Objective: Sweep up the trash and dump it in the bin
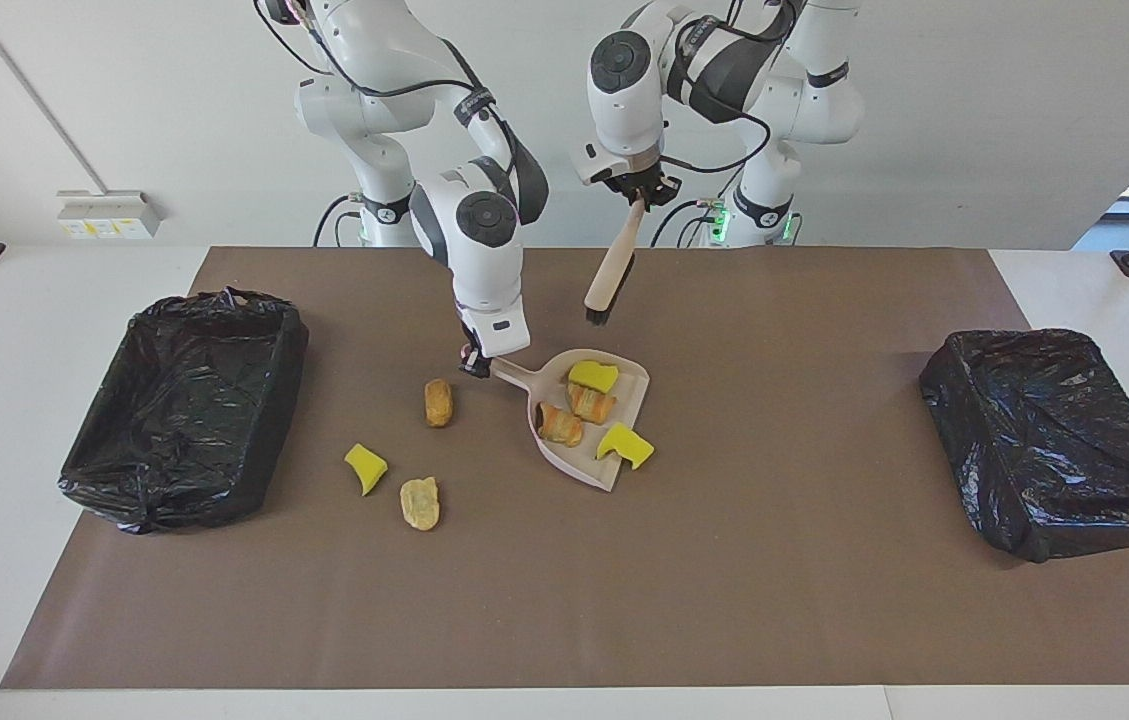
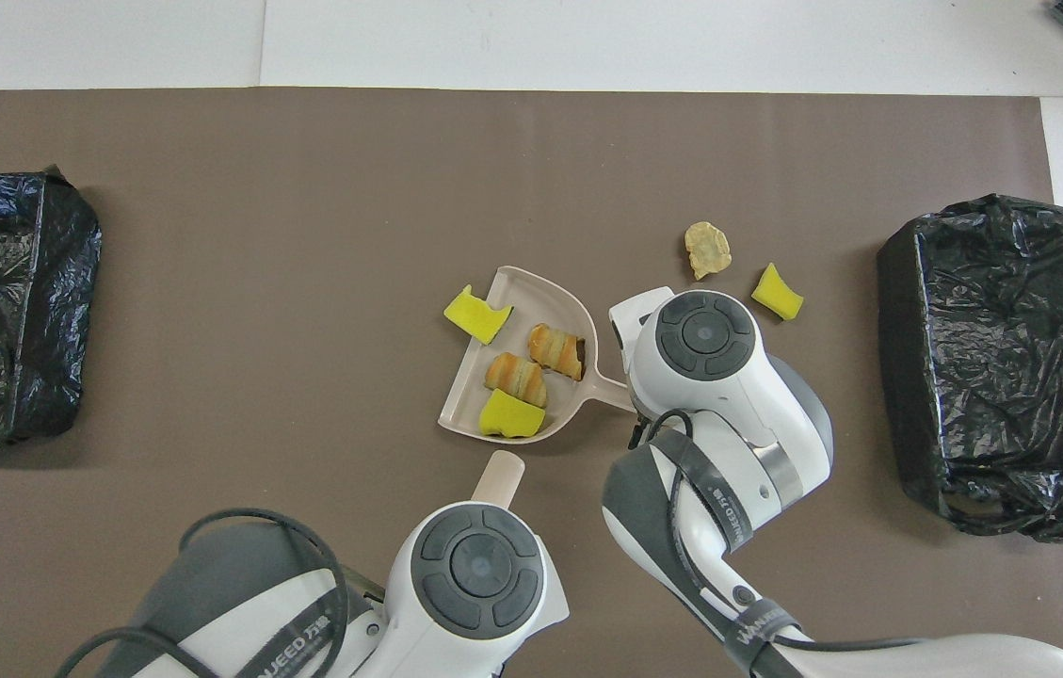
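My right gripper (image 1: 477, 362) is shut on the handle of the pale pink dustpan (image 1: 579, 470), which rests on the mat. In the pan (image 2: 531, 292) lie a yellow sponge chunk (image 1: 592, 376) and two striped pieces (image 1: 591, 402) (image 1: 560, 424). Another yellow chunk (image 1: 626, 446) straddles the pan's open lip. More trash lies on the mat toward the right arm's end: a brown lump (image 1: 438, 402), a yellow chunk (image 1: 365, 469) and a tan lump (image 1: 420, 503). My left gripper (image 1: 636, 195) is shut on a brush (image 1: 612, 270), held in the air over the mat beside the pan.
A bin lined with a black bag (image 1: 184, 390) stands at the right arm's end of the brown mat (image 1: 564, 600). A second black-lined bin (image 1: 1054, 440) stands at the left arm's end. In the overhead view the right arm's wrist (image 2: 705, 339) covers the brown lump.
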`<state>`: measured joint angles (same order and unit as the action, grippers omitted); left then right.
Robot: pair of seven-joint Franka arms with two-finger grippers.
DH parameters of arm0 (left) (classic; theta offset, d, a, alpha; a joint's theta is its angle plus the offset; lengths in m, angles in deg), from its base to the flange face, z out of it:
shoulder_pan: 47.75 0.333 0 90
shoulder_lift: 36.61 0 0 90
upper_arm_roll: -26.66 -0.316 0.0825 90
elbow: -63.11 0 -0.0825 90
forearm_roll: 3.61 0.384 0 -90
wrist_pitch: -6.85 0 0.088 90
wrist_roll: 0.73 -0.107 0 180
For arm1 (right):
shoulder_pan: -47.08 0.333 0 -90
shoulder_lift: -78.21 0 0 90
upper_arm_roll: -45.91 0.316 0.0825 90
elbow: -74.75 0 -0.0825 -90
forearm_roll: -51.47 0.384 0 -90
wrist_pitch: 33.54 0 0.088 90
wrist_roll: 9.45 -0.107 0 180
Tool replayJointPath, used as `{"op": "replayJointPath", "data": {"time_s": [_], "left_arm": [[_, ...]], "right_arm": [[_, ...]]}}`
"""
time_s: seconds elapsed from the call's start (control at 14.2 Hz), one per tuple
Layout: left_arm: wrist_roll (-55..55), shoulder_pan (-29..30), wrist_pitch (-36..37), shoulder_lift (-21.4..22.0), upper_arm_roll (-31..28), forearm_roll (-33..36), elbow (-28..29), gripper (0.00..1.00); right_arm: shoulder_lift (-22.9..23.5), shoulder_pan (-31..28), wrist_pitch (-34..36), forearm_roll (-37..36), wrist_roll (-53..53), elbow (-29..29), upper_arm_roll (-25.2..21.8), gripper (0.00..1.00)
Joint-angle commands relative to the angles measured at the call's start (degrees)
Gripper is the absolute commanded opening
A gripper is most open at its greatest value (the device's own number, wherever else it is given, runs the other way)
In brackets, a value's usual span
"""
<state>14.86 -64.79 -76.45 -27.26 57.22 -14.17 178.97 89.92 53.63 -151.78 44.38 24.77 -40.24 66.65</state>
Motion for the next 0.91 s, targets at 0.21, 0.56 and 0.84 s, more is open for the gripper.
{"op": "replayJointPath", "data": {"time_s": [0.21, 0.56, 0.84], "left_arm": [[0.23, -0.02, -0.11, 2.96, -0.41, -1.66, 3.22, 0.0], [-1.0, 5.68, -9.31, -0.01, -2.87, -1.58, 3.49, 0.0], [-2.14, 8.32, -14.24, -1.77, -4.89, -0.61, 3.32, 0.0]], "right_arm": [[-0.1, -2.67, -0.15, 6.63, 3.03, 0.91, -0.17, 0.0], [-1.59, -4.09, -1.37, 11.91, 8.22, 1.09, -2.01, 0.0], [-2.91, -4.17, -1.38, 13.15, 13.14, 0.83, -3.68, 0.0]]}}
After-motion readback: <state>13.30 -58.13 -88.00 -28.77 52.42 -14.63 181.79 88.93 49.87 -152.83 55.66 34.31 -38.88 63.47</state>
